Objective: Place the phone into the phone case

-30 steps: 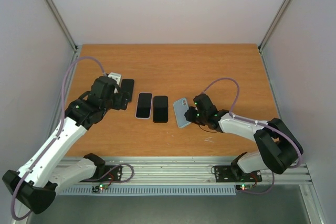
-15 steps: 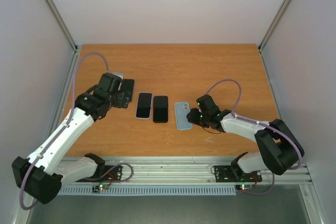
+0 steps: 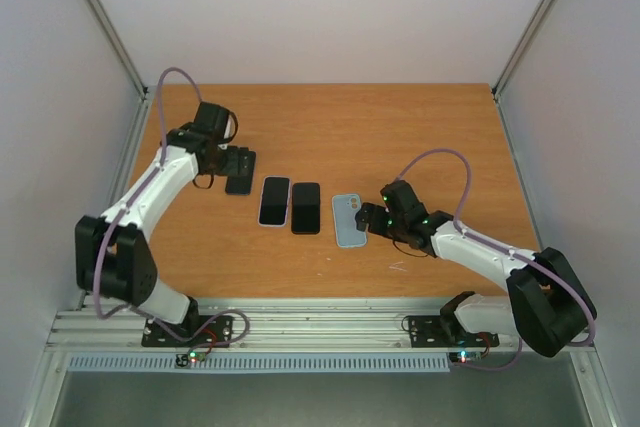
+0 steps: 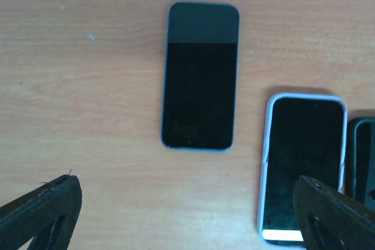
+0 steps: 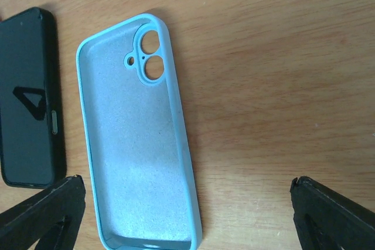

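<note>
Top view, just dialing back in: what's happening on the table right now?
Neither arm is holding anything. The right gripper is open next to the light blue case, which lies flat on the table, inside up and empty. The left gripper, also open, hovers over the dark-screened phone at the left end of the row. The phone is not yet in the case.

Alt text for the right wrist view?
An empty light-blue case lies open side up on the wooden table, camera cutouts at its far end. A black phone or case lies beside it, left. The right hand is open, fingers in the bottom corners.
</note>
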`<state>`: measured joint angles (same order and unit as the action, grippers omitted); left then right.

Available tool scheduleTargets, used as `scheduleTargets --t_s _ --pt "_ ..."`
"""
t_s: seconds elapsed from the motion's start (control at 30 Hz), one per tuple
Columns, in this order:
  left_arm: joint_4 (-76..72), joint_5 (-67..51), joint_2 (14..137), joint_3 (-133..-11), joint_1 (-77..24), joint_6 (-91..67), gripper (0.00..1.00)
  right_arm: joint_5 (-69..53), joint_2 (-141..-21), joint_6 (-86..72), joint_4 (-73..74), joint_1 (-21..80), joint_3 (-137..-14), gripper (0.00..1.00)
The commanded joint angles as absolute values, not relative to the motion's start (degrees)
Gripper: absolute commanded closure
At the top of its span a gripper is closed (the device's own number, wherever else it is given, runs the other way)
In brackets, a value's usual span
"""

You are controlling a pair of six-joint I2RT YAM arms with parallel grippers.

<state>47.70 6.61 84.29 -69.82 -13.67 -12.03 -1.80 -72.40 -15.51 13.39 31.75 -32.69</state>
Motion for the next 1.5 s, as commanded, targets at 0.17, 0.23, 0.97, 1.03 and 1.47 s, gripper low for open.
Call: scheduleTargets --t_s 0.17,0.23,0.97,1.03,1.47 --pt "51.4 3.3 102.2 -83.9 -11.4 -13.1 0.01 -0.2 -70.7 -15.8 11.4 31.4 -30.9 0.01" --pt "52.6 2.4 105.7 -86.0 -11.3 -12.1 0.01 1.1 -70.9 -16.0 11.3 31.5 -30.7 0.01" --pt "55.9 0.9 124.4 -96.0 -10.3 -9.0 0.01 0.9 -73.0 -15.8 10.0 31.4 -30.8 0.02" --pt "55.9 -0.8 125.2 -96.2 -9.5 -9.0 0.01 0.8 -73.6 -15.8 9.6 31.4 -30.8 0.01" --pt "58.1 -1.4 128.0 -95.9 -8.5 -7.5 0.22 0.6 -74.8 -15.8 9.7 31.5 -31.3 0.02"
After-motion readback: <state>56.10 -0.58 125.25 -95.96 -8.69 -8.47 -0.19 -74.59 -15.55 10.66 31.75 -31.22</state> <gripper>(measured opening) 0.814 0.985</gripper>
